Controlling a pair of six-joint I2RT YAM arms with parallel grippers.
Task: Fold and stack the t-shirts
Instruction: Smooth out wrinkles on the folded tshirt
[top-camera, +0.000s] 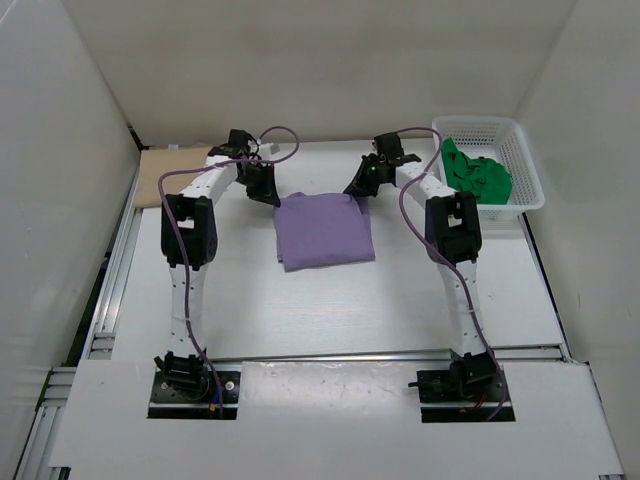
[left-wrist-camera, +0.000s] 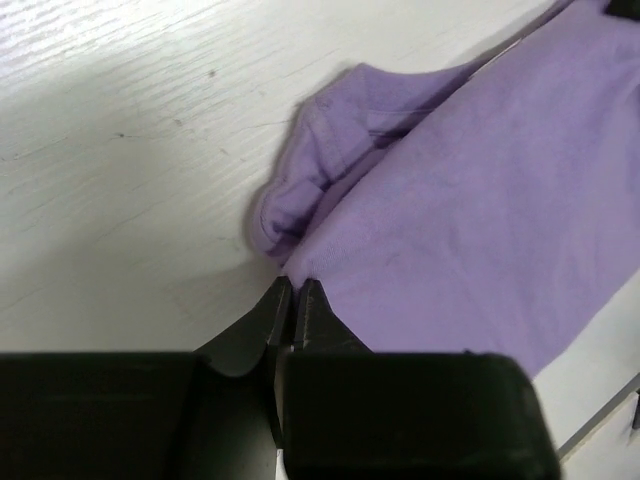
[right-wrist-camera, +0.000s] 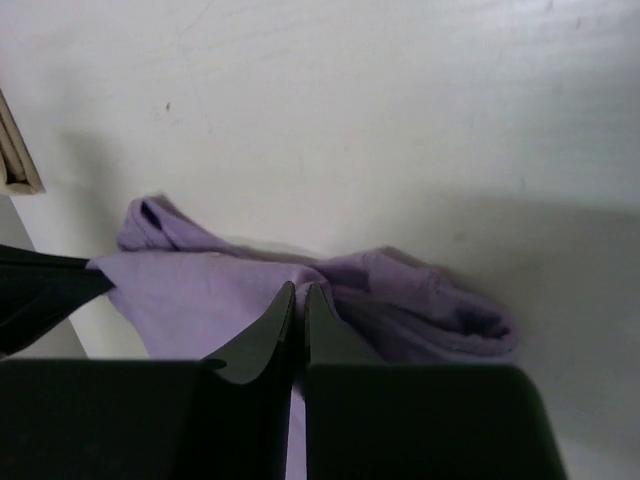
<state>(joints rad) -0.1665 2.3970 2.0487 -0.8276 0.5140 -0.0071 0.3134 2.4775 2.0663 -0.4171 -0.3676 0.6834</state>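
Note:
A purple t-shirt (top-camera: 322, 231) lies partly folded in the middle of the white table. My left gripper (top-camera: 268, 192) is at its far left corner, shut on the cloth edge, as the left wrist view (left-wrist-camera: 296, 283) shows with the purple t-shirt (left-wrist-camera: 470, 230) spread to the right. My right gripper (top-camera: 358, 186) is at the far right corner, shut on the cloth in the right wrist view (right-wrist-camera: 298, 290), where the t-shirt (right-wrist-camera: 210, 290) bunches beside the fingers. Green t-shirts (top-camera: 476, 172) lie in the basket.
A white plastic basket (top-camera: 522, 160) stands at the back right of the table. A tan board (top-camera: 168, 170) lies at the back left. White walls enclose the table on three sides. Aluminium rails run along the left and near edges.

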